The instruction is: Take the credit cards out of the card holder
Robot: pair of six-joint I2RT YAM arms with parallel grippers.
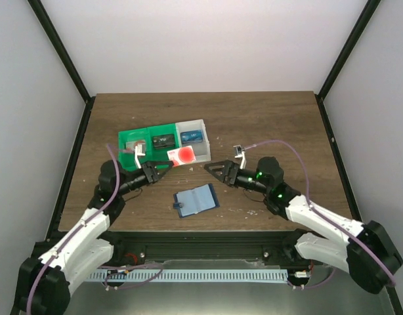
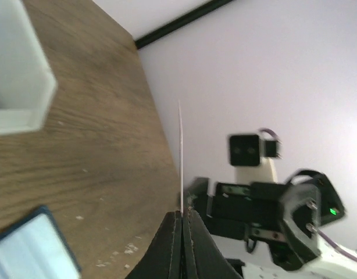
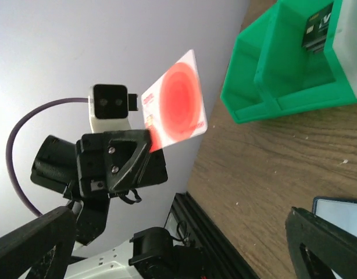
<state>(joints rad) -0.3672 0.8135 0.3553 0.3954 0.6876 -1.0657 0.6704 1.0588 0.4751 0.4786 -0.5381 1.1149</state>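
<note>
My left gripper (image 1: pixel 166 168) is shut on the edge of the card with a red spot (image 1: pixel 183 155) and holds it above the table, just in front of the tray. In the left wrist view (image 2: pixel 182 216) the card (image 2: pixel 180 163) shows edge-on between the closed fingers. In the right wrist view the card (image 3: pixel 175 102) faces the camera. The blue card holder (image 1: pixel 195 199) lies open on the table between the arms. My right gripper (image 1: pixel 212 170) is open and empty, level with the card and apart from it; its fingers (image 3: pixel 33 247) are spread wide.
A green-and-white tray (image 1: pixel 130 136) stands behind the grippers. It holds a dark card (image 1: pixel 163 140) in the middle compartment, a blue card (image 1: pixel 192 136) in the white one and something pale in the left one. Small crumbs dot the wood.
</note>
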